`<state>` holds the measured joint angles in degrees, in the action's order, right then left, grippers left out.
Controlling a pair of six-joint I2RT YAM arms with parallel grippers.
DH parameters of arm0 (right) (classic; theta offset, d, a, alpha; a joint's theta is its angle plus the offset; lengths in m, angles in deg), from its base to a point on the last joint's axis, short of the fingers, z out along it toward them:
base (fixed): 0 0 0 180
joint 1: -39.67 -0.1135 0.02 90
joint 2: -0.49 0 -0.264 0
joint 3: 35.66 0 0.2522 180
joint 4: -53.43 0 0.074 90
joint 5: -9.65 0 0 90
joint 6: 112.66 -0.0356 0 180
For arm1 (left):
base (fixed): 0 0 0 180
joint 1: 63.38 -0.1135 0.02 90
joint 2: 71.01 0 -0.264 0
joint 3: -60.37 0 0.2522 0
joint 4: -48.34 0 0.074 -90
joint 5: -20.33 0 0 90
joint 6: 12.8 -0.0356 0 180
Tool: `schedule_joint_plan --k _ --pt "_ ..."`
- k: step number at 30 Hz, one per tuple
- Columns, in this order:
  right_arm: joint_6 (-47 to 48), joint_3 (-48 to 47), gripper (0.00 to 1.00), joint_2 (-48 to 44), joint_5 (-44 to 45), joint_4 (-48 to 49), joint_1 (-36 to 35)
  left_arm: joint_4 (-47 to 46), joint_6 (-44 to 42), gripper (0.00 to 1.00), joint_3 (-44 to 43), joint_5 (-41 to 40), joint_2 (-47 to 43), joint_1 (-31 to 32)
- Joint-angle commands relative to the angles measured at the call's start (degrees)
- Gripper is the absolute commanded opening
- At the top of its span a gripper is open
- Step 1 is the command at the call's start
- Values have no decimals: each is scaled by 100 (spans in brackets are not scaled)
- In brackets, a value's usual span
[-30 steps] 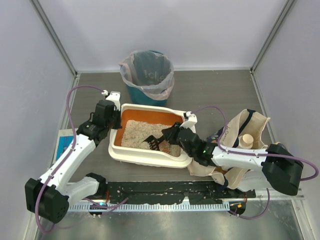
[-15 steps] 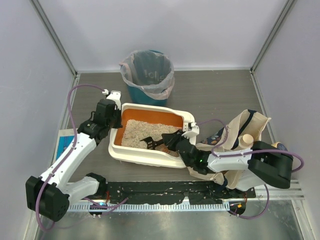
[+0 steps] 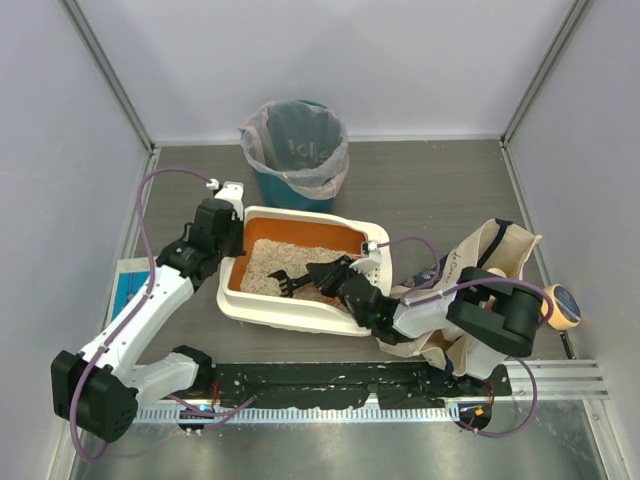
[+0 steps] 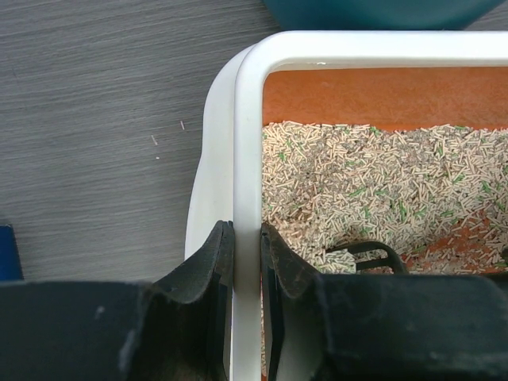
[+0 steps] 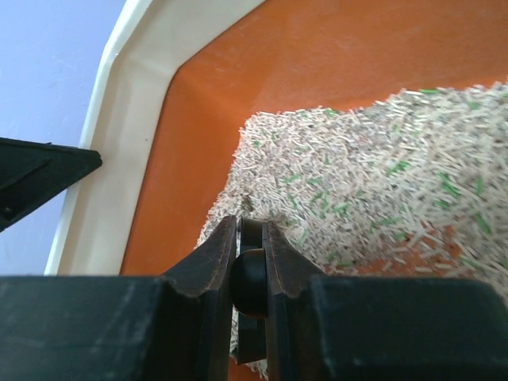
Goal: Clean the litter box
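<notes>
Left gripper [image 4: 246, 235] is pinching the cream-white plastic litter box [image 4: 248, 119] rim; right gripper [image 5: 250, 232], gripping the black scoop [image 3: 285, 284] inside, should skim shallowly.

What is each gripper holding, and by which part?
Left gripper clamps the litter box by its rim; right gripper pinches the black scoop by its handle.

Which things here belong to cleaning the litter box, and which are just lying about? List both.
In the job: litter box, its rim clamped by the left hand; black scoop, gripped by the right hand; litter; lined teal bin, probably for the waste.
Lying about: cloth tote bag; blue flat item by the left arm.
</notes>
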<state>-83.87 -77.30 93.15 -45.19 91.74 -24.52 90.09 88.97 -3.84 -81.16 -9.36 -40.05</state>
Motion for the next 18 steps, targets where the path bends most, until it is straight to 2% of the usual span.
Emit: schedule_joint_plan --k 1,9,18 --pt "452 -7 1 796 -1159 -50 11 -21 185 0 18 612 190 198" --pt "479 -201 1 1008 -1363 382 29 -13 159 0 27 551 181 268" --pt "-321 713 1 -581 -528 -20 257 -39 106 0 45 287 -39 260"
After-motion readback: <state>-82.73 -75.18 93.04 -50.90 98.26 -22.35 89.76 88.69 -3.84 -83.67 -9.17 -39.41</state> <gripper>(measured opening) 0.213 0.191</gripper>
